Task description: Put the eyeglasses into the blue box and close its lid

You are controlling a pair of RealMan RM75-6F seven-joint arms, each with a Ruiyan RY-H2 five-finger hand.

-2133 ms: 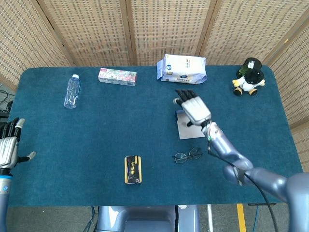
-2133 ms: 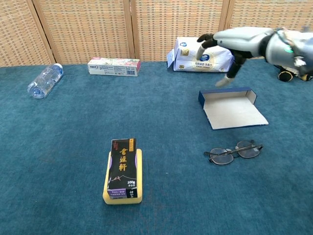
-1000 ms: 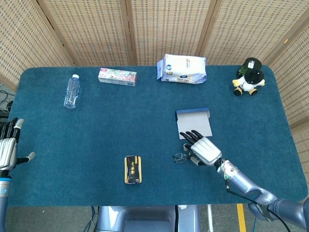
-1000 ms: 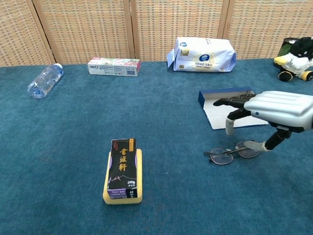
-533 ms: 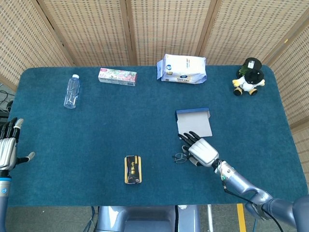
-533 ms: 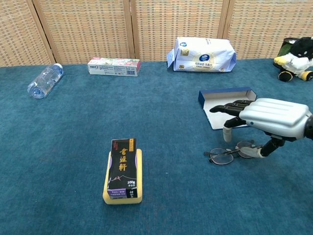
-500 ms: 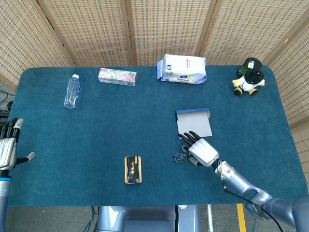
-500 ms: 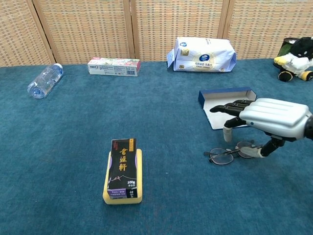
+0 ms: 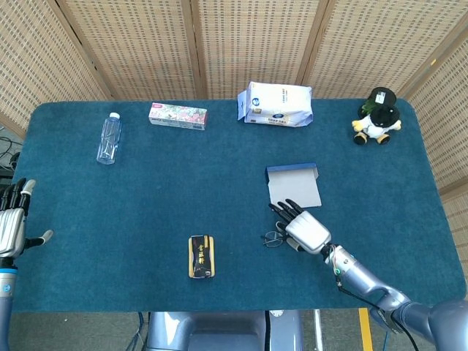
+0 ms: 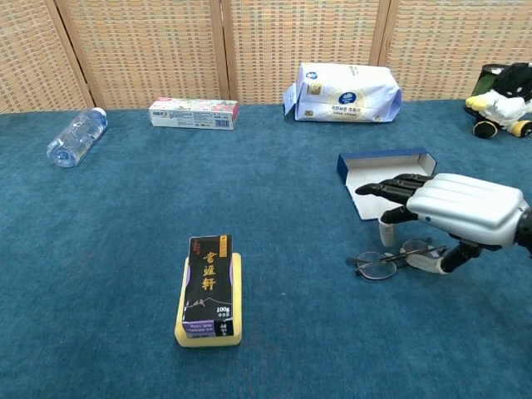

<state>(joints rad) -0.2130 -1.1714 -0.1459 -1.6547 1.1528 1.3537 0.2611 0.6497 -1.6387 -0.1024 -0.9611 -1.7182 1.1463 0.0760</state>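
The eyeglasses (image 9: 274,239) (image 10: 378,266) lie folded on the blue cloth in front of the blue box (image 9: 293,187) (image 10: 391,179). The box lies open and shows its white inside. My right hand (image 9: 305,229) (image 10: 455,208) hovers palm down over the right half of the glasses, fingers spread and pointing toward the box. Its thumb reaches down beside the right lens. I cannot tell whether the thumb touches the frame. My left hand (image 9: 11,228) hangs with fingers apart off the table's left edge, holding nothing.
A black carton on a yellow block (image 9: 201,256) (image 10: 208,289) stands front centre. Along the back lie a water bottle (image 9: 108,137) (image 10: 75,137), a toothpaste box (image 9: 178,115) (image 10: 194,113), a tissue pack (image 9: 276,104) (image 10: 342,81) and a plush toy (image 9: 376,115) (image 10: 503,100).
My right hand came back from above the box to the eyeglasses, sinking low over them. The glasses, box and left hand have not moved.
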